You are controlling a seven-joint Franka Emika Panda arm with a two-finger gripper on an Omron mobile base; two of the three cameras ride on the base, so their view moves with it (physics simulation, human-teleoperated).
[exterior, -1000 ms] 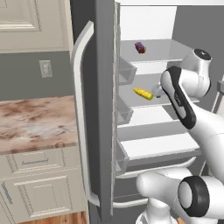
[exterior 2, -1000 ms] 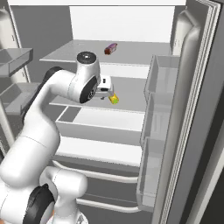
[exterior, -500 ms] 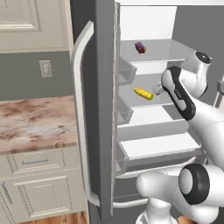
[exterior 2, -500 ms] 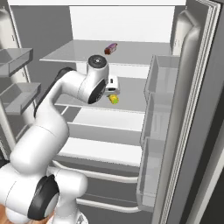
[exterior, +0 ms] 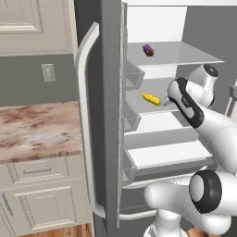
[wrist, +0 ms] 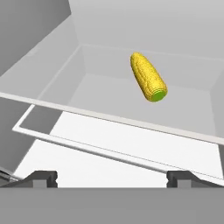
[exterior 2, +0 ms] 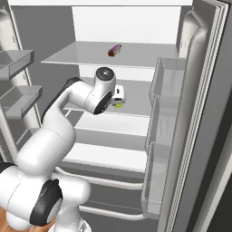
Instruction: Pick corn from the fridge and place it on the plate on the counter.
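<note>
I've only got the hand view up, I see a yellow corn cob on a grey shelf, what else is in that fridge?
Observer: A small purple item lies on the shelf above the small yellow corn cob with the green tip.
Operator: Is the fridge door out of the way?
Observer: Yes, the tall dark-grey fridge's door with its long curved light-grey handle stands open.
Operator: Anything beside the fridge?
Observer: The brown marbled stone counter lies past that door.

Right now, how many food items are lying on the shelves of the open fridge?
2. The corn lies on the middle shelf, just ahead of the open gripper. A small purple item lies on the shelf above. The arm may hide others.
</note>
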